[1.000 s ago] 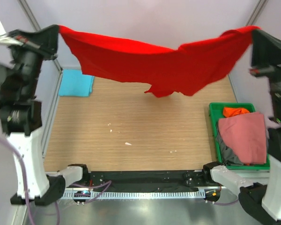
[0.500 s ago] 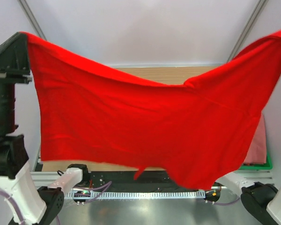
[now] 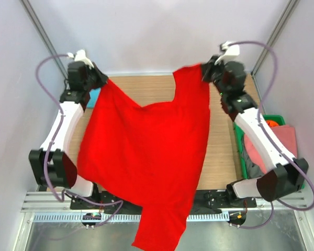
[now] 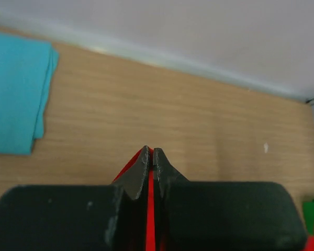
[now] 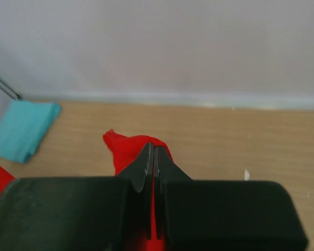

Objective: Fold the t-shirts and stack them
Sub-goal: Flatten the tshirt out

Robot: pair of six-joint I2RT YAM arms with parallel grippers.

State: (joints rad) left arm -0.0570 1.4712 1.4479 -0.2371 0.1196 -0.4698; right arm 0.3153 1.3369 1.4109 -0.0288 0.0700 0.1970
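Observation:
The bright red t-shirt (image 3: 146, 151) is spread over the table, its far corners held up and its near end hanging past the front rail. My left gripper (image 3: 101, 81) is shut on its far-left corner; the red cloth (image 4: 150, 209) shows between the closed fingers. My right gripper (image 3: 204, 70) is shut on the far-right corner, with a red tuft (image 5: 126, 149) past the fingertips. A folded turquoise t-shirt (image 4: 13, 99) lies at the far left, mostly hidden in the top view. Salmon pink (image 3: 290, 137), orange (image 3: 272, 123) and dark grey tees sit in the crate.
The green plastic crate (image 3: 238, 146) stands at the right edge of the wooden table (image 3: 220, 151). White walls and metal frame posts (image 3: 39, 31) close the back and sides. The arm bases and a black rail (image 3: 214, 198) run along the front.
Both arms have swung from high near the camera down and away to the far side of the table, laying the red t-shirt out flat over the wood.

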